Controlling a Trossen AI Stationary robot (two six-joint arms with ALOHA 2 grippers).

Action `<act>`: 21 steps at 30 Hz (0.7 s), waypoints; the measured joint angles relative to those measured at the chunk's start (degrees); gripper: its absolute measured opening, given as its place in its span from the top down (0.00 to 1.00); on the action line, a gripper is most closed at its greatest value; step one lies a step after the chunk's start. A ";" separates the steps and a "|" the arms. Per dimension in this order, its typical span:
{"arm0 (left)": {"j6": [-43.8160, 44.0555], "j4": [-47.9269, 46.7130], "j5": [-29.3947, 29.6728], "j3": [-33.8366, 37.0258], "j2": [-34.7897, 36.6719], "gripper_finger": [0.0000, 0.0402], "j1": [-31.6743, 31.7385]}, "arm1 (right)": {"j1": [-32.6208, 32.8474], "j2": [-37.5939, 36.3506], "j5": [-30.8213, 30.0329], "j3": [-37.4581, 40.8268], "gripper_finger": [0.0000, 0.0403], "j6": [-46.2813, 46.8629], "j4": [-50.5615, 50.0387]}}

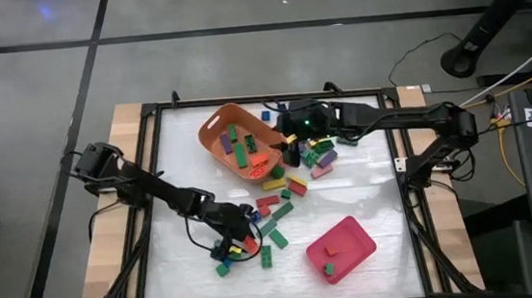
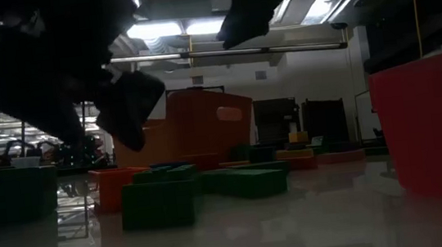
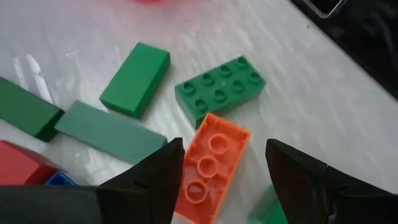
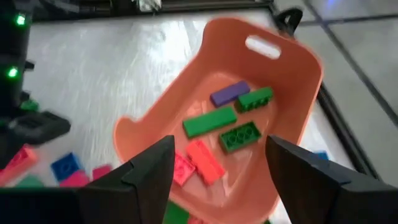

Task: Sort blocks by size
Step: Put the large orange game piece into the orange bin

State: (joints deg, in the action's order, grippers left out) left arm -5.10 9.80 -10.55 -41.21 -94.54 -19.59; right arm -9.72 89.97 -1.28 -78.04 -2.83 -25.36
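Blocks of many colours lie scattered on the white table top point(image 1: 366, 193), from the middle point(image 1: 288, 181) to the near edge. My left gripper point(image 1: 240, 236) stands open, low over the near cluster. In its wrist view my left gripper point(image 3: 225, 149) has one finger on either side of an orange block point(image 3: 208, 168) that lies studs down. A green studded block point(image 3: 219, 90) lies just beyond it. My right gripper point(image 1: 289, 139) hangs open and holds nothing, high over the orange tub point(image 4: 249, 93). In the tub lie green, purple and red blocks point(image 4: 211, 121).
A pink-red tray point(image 1: 340, 249) with two small blocks sits at the near right. The tub point(image 1: 236, 140) stands at the far middle. A dark frame point(image 1: 153, 178) rims the table. In the left wrist view, plain green blocks point(image 3: 135, 78) lie beside the orange one.
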 joint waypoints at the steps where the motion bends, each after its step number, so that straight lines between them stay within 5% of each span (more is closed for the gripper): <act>1: -0.28 -0.57 0.00 0.00 -0.29 0.47 0.00 | 0.00 -0.24 0.14 0.04 0.38 0.01 -0.64; 16: -3.36 -1.33 1.53 0.04 -2.56 0.47 0.96 | 0.00 -0.58 1.10 -0.05 0.38 0.02 -0.64; 21: -4.11 -3.02 1.77 0.07 -2.54 0.54 1.35 | 0.00 -0.58 1.10 -0.05 0.38 0.00 -0.64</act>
State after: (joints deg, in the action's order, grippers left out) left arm -9.21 6.79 -8.78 -41.15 -97.08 -18.24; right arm -9.72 89.38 -0.19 -78.08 -2.83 -26.00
